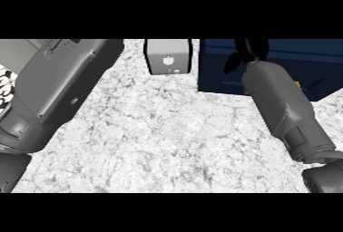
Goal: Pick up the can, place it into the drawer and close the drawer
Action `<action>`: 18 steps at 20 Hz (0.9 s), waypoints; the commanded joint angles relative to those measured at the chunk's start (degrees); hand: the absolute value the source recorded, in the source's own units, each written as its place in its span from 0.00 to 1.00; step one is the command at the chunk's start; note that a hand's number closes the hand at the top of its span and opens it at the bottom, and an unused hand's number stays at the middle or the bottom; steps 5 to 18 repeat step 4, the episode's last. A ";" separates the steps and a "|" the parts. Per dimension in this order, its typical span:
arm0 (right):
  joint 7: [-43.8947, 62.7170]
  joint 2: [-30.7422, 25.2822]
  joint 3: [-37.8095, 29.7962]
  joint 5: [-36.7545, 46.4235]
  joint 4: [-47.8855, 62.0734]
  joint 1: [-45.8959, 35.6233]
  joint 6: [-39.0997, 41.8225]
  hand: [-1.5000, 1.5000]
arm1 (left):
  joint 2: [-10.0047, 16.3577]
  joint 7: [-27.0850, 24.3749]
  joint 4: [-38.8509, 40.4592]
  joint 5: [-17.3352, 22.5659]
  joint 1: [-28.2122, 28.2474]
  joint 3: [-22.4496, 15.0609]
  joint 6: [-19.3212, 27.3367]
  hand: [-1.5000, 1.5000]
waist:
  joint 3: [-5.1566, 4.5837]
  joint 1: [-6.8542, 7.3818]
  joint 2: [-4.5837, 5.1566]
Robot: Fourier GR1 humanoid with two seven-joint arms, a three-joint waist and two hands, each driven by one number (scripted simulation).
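We see the bench (167, 136) filling the middle. Far edge, centre: a boxy object (167, 55). Just right of it, the drawer (301, 63) takes the far right corner. The right forearm (281, 104) runs from near right up to it, with the right hand (245, 56) over its left part (contact: we can't tell). The left forearm (60, 81) lies along the bench's left side. Another item (5, 84) sits at the left edge, beyond that forearm.

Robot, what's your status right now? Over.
Right hand over the dark blue drawer unit; left hand out of view. Grey can on the counter, apart from both arms. Left forearm lies left of it.
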 commanded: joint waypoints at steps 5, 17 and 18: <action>-4.33 0.96 -5.57 -5.91 -0.76 -5.82 -0.62 0.00 | 1.86 1.39 -5.80 -0.19 4.88 -0.45 0.15 0.00 | -0.37 0.91 -0.68; -4.33 0.96 -5.57 -5.91 -0.76 -5.82 -0.62 0.00 | 1.86 1.39 -5.80 -0.19 4.88 -0.45 0.15 0.00 | -0.37 0.91 -0.68; -4.33 0.96 -5.57 -5.91 -0.76 -5.82 -0.62 0.00 | 1.86 1.39 -5.80 -0.19 4.88 -0.45 0.15 0.00 | -0.37 0.91 -0.68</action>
